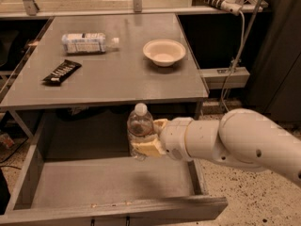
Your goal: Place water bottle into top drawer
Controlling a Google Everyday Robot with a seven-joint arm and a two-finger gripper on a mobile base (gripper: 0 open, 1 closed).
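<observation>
The water bottle (140, 127) is clear ribbed plastic with a white cap. It stands upright in my gripper (149, 138), whose cream fingers are shut around its lower body. My white arm reaches in from the right. The bottle hangs over the open top drawer (108, 181), near its back right part, just below the front edge of the grey table (117, 79). The bottle's base is above the drawer floor; I cannot tell if it touches. The drawer is pulled fully out and nothing else lies in it.
On the table lie a white-and-blue labelled bottle (87, 42) on its side, a dark snack bar (61, 71) and a cream bowl (164, 52). A power strip (214, 0) with a cable hangs at the back right. Speckled floor lies to the right.
</observation>
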